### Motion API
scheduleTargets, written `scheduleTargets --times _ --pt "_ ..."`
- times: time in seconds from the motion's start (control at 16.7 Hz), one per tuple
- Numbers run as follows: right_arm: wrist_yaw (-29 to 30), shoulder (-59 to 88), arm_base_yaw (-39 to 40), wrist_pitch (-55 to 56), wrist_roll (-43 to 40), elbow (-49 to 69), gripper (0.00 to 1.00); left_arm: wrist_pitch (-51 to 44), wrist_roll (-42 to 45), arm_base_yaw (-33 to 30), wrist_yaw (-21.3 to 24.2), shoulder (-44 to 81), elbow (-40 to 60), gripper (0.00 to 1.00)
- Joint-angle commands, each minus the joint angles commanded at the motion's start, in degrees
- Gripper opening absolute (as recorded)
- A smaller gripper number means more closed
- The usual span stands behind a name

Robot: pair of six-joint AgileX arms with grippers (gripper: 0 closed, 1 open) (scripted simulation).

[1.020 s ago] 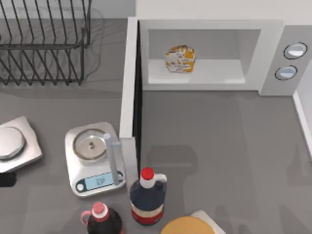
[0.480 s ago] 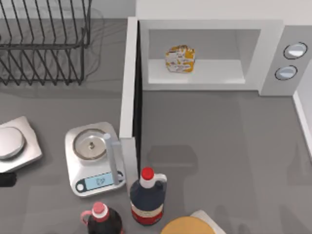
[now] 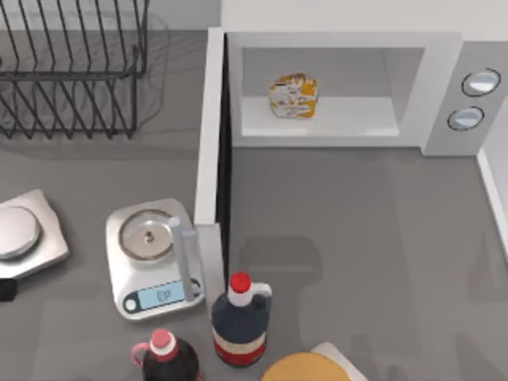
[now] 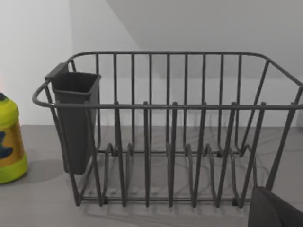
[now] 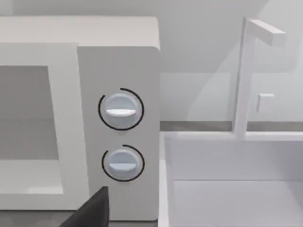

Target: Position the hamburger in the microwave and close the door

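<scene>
While the door (image 3: 210, 135) stands swung wide open, the hamburger (image 3: 294, 96) sits inside the microwave (image 3: 429, 87), on the cavity floor toward the door's hinge side and clear of the walls. The door reaches forward from the microwave's left front corner, its light grey handle (image 3: 184, 258) at the far end just beside a silver kitchen scale (image 3: 152, 258) with a lit display. Two dark bottles with red caps (image 3: 240, 321) stand near the door's free end, farther from the microwave, and a round tan disc (image 3: 305, 367) lies just beside them. A dark wire rack (image 3: 71, 67) stands to the left of the microwave, well apart from the door. Two round dials (image 5: 120, 109) are stacked on the microwave's grey side panel. Only a dark fingertip of each pincer can be made out, so whether they are spread or pressed together cannot be told.
</scene>
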Motion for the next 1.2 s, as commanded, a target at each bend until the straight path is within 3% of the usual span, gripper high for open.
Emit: scheduleTargets --times 0.3,0.48,0.78,1.2 --pt "0.0 0.0 0.0 0.0 0.0 0.0 1.0 -2.8 0.0 9.3 9.3 1.1 3.9 0.0" --pt "0.0 0.0 0.0 0.0 0.0 0.0 1.0 -3.7 0.0 12.0 12.0 1.5 4.9 0.0" --pt "0.0 0.0 0.0 0.0 0.0 0.0 1.0 -2.7 0.1 11.3 11.3 2.1 4.7 0.0" --pt "0.0 0.0 0.0 0.0 0.0 0.0 1.0 6.7 0.2 4.6 4.7 10.9 4.0 0.0"
